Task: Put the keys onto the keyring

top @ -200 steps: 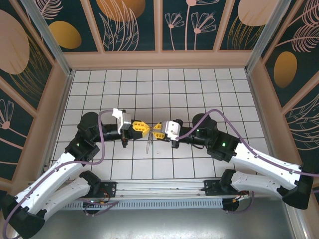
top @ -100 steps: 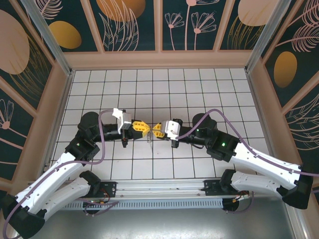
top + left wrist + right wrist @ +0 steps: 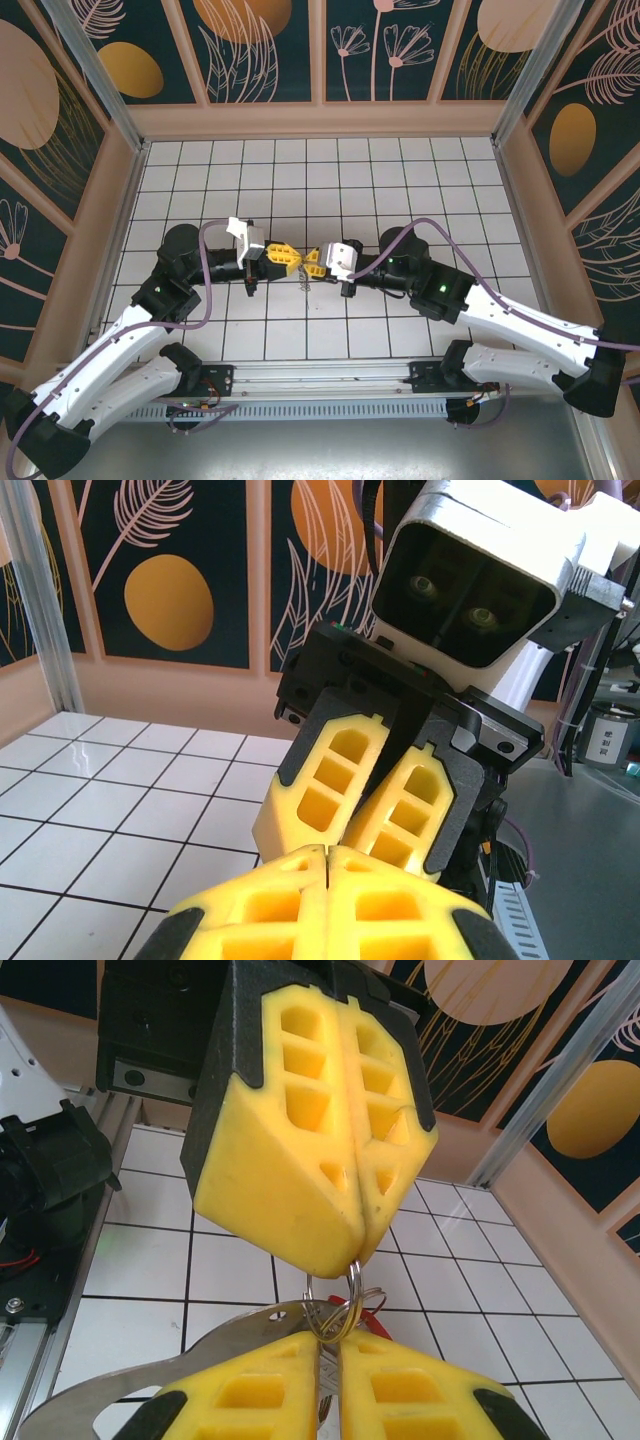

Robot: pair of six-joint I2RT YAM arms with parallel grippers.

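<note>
Now | left gripper [image 3: 352, 1248] clamps keyring | keys hang into right gripper [image 3: 330, 1348] | tiled floor [image 3: 150, 1260] beneath

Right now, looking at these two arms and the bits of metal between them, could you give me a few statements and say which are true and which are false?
1. The left gripper and the right gripper meet tip to tip above the tiled floor. True.
2. The left gripper is spread wide open. False: its fingers are pressed together, with a thin wire ring poking out of the tip.
3. The keyring lies on the floor far from both arms. False: it sits at the right gripper's fingertips.
4. A red piece shows beside the wire ring. True.
</note>
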